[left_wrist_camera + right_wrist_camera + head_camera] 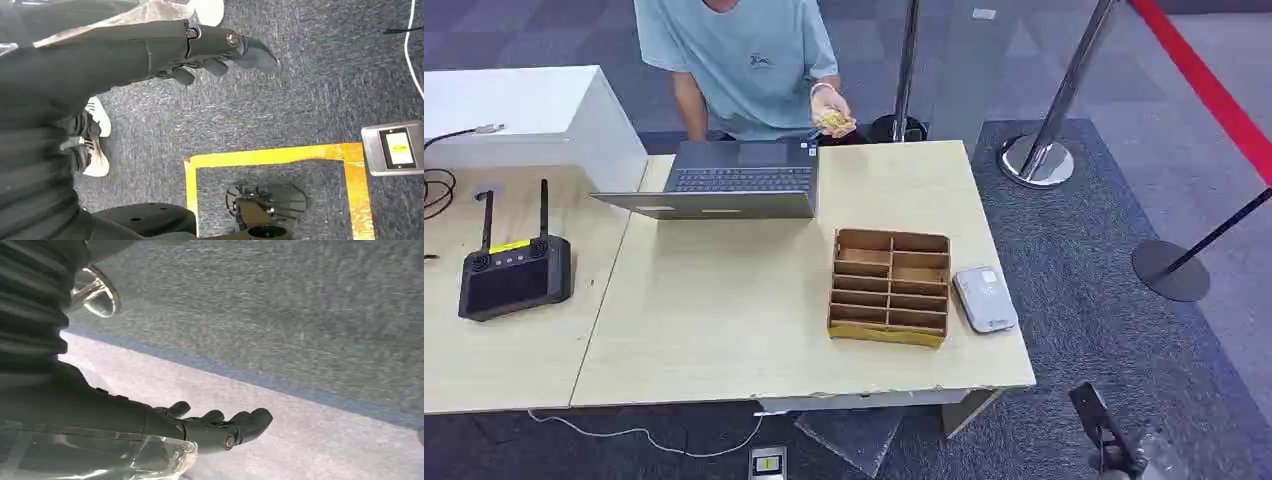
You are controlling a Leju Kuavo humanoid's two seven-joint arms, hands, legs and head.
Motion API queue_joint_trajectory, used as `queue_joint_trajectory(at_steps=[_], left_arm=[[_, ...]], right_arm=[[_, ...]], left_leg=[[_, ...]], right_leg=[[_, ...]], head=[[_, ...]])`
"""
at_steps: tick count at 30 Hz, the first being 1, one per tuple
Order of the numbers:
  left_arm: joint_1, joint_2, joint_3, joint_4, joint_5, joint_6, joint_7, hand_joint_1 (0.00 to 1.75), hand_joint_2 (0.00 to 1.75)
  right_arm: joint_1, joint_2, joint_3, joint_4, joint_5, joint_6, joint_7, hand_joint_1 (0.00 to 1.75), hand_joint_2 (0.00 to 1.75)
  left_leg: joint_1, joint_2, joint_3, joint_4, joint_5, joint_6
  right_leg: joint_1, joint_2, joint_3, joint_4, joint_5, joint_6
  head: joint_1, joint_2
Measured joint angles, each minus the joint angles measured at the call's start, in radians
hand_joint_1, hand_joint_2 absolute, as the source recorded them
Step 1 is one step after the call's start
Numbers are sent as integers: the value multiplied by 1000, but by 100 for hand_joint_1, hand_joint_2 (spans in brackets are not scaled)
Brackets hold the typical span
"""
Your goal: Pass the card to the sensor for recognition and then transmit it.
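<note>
A person at the far side of the table holds a small stack of yellowish cards [832, 120] in one hand above the table's far edge. The grey-white sensor [985, 298] lies flat near the table's right edge, beside a brown slotted cardboard box [890, 287]. My right hand [220, 427] hangs low beyond the table's right front corner over the carpet, fingers stretched out and holding nothing; its dark tip [1102, 428] shows in the head view. My left hand [220, 52] hangs over the floor with loosely spread fingers, holding nothing.
An open laptop [724, 185] stands at the table's far side. A black controller with two antennas [512, 272] lies on the left table, near a white box [519, 110]. Stanchion bases [1036, 160] stand on the carpet to the right. Yellow floor tape [270, 156] and a grey floor device [395, 148] lie below.
</note>
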Motion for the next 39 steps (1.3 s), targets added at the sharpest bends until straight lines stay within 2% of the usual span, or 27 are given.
queue_joint_trajectory(at_steps=[6, 8, 14, 17, 23, 31, 39], left_arm=[[0, 0, 0, 0, -1, -1, 0, 0, 175], [0, 2, 0, 0, 1, -1, 0, 0, 175], [0, 5, 0, 0, 8, -1, 0, 0, 175], [0, 7, 0, 0, 10, -1, 6, 0, 175], [0, 9, 0, 0, 13, -1, 11, 0, 175], [0, 13, 0, 0, 15, -1, 13, 0, 175], [0, 15, 0, 0, 20, 3, 13, 0, 175]], right_arm=[[11, -10, -2, -3, 1, -43, -24, 0, 175], [15, -10, -17, -25, 33, -44, -56, 0, 175], [11, 10, -139, -151, 175, -45, -203, 0, 175], [5, 32, -216, -246, 190, -47, -297, 0, 175], [-5, 76, -304, -406, 141, -47, -395, 0, 175], [18, 129, -326, -665, 60, -48, -397, 0, 175], [76, 163, -259, -953, 16, -48, -303, 0, 175]], left_leg=[[0, 0, 0, 0, 0, 0], [0, 0, 0, 0, 0, 0], [0, 0, 0, 0, 0, 0], [0, -1, 0, 0, 0, 0], [0, -1, 0, 0, 0, 0], [0, -1, 0, 0, 0, 0], [0, -1, -1, 0, 0, 0]], right_leg=[[0, 0, 0, 0, 0, 0], [0, 0, 0, 0, 0, 0], [0, 0, 1, 0, 0, 0], [0, 0, 1, 0, 0, 0], [0, -1, 1, 0, 0, 0], [0, -1, 1, 0, 0, 0], [0, -1, 1, 0, 0, 0]], head=[[0, 0], [0, 0], [0, 0], [0, 0], [0, 0], [0, 0], [0, 0]])
